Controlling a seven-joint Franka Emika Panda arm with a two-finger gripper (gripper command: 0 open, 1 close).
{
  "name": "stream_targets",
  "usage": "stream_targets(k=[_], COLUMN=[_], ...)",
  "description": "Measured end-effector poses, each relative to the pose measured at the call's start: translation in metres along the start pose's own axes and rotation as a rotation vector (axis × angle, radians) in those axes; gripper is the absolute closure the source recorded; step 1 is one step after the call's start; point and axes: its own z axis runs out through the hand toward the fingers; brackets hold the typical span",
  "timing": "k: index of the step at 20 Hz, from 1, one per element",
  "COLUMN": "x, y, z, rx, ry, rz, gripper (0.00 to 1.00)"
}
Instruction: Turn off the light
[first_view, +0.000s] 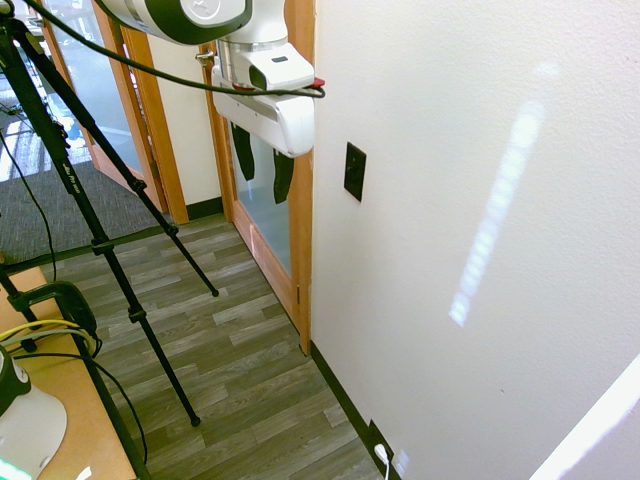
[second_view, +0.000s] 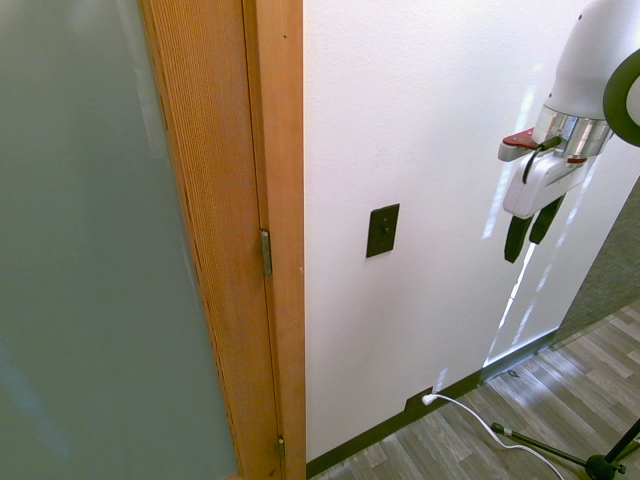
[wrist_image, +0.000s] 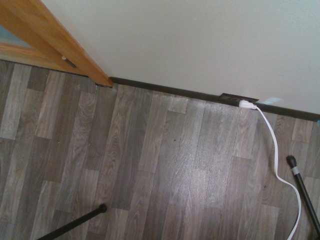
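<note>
Switch plate (second_view: 383, 230): small black upright rectangle on white wall (second_view: 440, 120), just right of wooden door frame (second_view: 272, 200) in 2nd ext view; same plate (first_view: 354, 171) in 1st ext view, there right of the frame (first_view: 303, 200). Long axis vertical, flat on wall, roughly mid-height. Toggle position too small to read.

Gripper (second_view: 531, 234) well apart from plate, off to the right in 2nd ext view, at about same height or slightly above; in 1st ext view gripper (first_view: 262, 168) hangs left of plate, in front of door glass. Jaws point down at floor, not at wall. Fingers are wide apart, nothing between them, no contact w/ anything.

Key relation: plate lies sideways from jaws along the wall and toward the wall, not under them. Judged next move: travel along wall toward door frame, then bring a fingertip in to the toggle; prob. needs wrist re-aim since jaws face down. Only one arm, so no choice there.

Wrist view: wood-look floor (wrist_image: 150, 165), dark baseboard, black outlet plate (wrist_image: 239, 98) w/ white plug (wrist_image: 246, 104) low on wall — not the target. Switch not in wrist view.

Task not yet started as judged: room bright.
</note>
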Motion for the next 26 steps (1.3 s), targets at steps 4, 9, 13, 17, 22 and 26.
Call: stream_targets(k=[4,9,13,17,22,26], x=[0.000,0.009,0.028,0.041,0.035,0.029], y=[-0.015,-0.076,-0.111,-0.129,-0.152,-0.166], z=[0.005,0.032,0.056,0.071,0.067,0.075], rx=[0.052,0.175,0.248,0.280,0.302,0.293], ry=[0.035,0.088,0.179,0.289,0.404,0.426], rz=[-0.004,0.022,0.098,0.173,0.226,0.248], gripper=[0.00,0.00,0.00,1.00,1.00,1.00])
